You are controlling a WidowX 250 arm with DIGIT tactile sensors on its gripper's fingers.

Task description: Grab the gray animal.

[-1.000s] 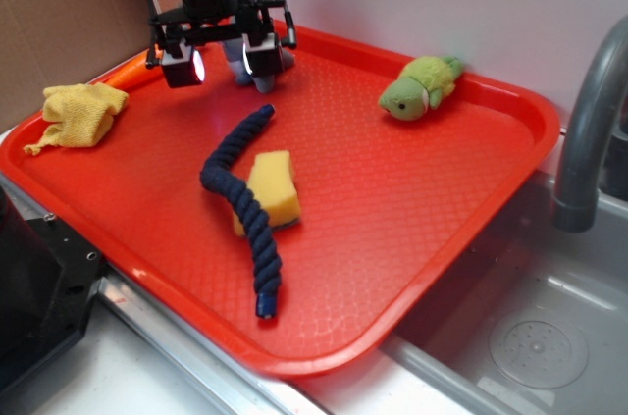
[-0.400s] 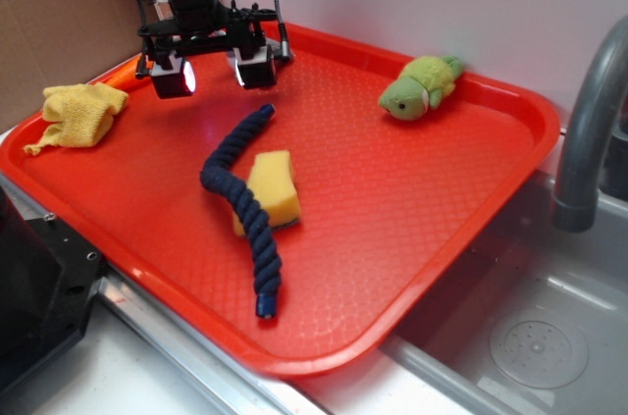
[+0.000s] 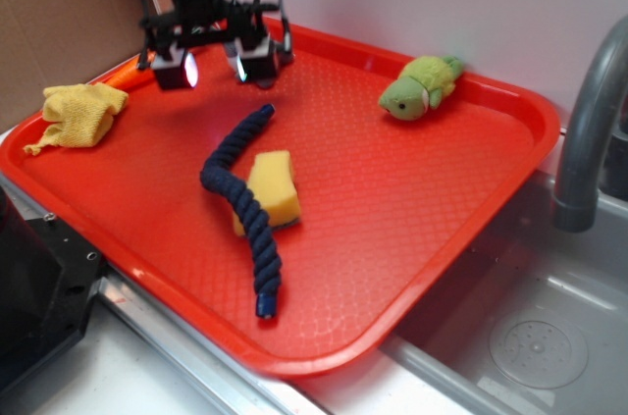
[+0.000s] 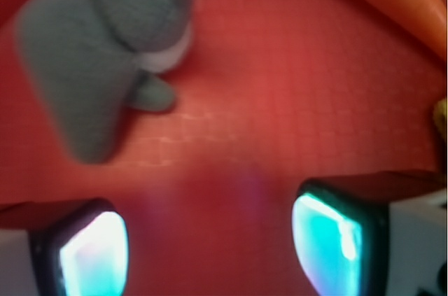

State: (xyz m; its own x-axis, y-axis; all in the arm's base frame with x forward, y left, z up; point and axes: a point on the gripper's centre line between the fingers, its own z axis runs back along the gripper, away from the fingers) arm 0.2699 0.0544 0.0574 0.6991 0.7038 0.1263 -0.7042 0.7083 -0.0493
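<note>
One soft, light gray animal [image 4: 105,51] lay upper left; the gripper [image 4: 210,240], jaws spread and empty, should pinch its plump body.

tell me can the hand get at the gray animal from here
Probably yes. The hand is open, and the gray animal lies just ahead on bare tray with nothing between, though off to one side.

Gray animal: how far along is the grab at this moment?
Done: the gripper is over the tray's far corner, fingers apart. In hand: nothing; the wrist view shows the gray animal lying beyond the fingers with bare tray between them. Left: move over it, descend, close and lift.
</note>
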